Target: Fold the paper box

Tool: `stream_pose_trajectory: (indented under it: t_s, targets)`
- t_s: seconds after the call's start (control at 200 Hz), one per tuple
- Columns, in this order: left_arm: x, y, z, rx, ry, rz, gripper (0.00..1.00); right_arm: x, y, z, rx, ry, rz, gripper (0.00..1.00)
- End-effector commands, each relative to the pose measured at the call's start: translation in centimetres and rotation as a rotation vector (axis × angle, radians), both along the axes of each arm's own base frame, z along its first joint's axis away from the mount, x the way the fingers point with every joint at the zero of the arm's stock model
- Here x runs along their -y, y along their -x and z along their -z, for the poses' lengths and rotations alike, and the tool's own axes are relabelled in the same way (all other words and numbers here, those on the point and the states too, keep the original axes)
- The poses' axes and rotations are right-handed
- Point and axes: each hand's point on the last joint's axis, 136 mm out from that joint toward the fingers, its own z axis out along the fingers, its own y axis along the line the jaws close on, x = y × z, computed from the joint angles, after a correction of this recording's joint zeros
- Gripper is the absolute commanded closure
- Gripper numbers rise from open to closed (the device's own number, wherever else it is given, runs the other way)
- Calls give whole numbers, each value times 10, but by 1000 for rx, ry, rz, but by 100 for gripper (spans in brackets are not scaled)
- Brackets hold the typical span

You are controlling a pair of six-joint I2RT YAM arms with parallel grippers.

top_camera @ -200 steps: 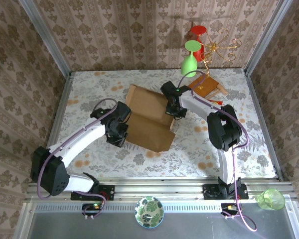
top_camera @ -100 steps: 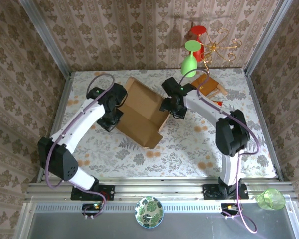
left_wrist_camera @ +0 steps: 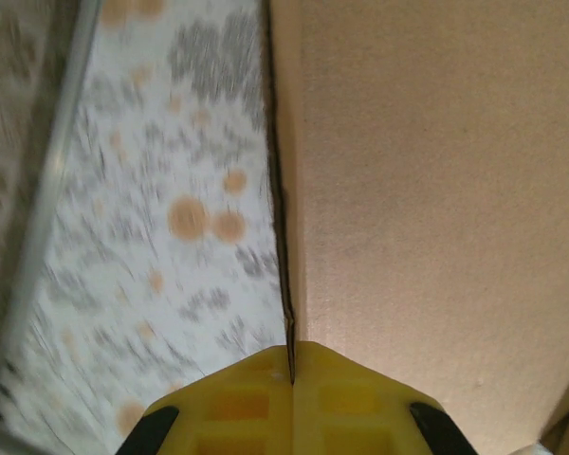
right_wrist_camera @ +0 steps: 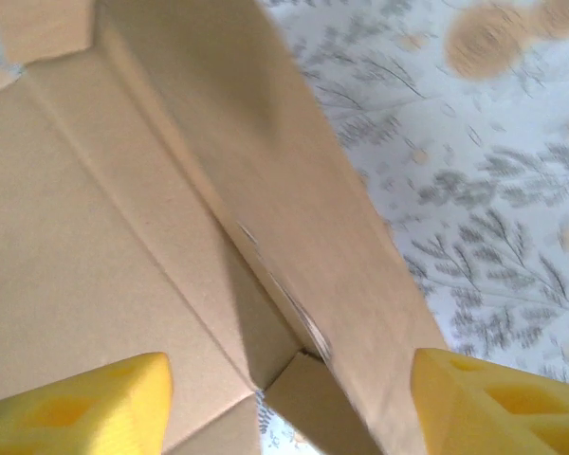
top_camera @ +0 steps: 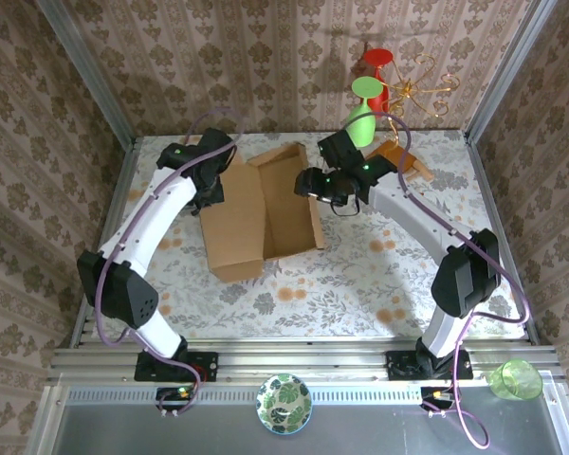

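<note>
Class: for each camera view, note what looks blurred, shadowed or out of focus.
Top external: sharp, evenly lit. Left wrist: the tablecloth smears with motion blur while the paper box is crisp. Right wrist: the box's inner crease lies in shadow; the yellow fingertips are soft.

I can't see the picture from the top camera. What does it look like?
A big brown cardboard box lies open on a flowery table. The left pincer is at the box's left edge, and the right pincer is at its right wall.
</note>
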Motion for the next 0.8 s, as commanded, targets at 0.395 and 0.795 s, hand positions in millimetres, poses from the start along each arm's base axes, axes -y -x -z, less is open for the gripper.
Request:
stream_pose_trajectory:
  t_s: [0.395, 0.795]
  targets:
    - [74, -78, -40, 95, -411, 894, 100, -3, -62, -92, 881, 109, -459, 33]
    - [96, -102, -72, 223, -708, 1071, 100, 43, -72, -72, 219, -255, 196, 46]
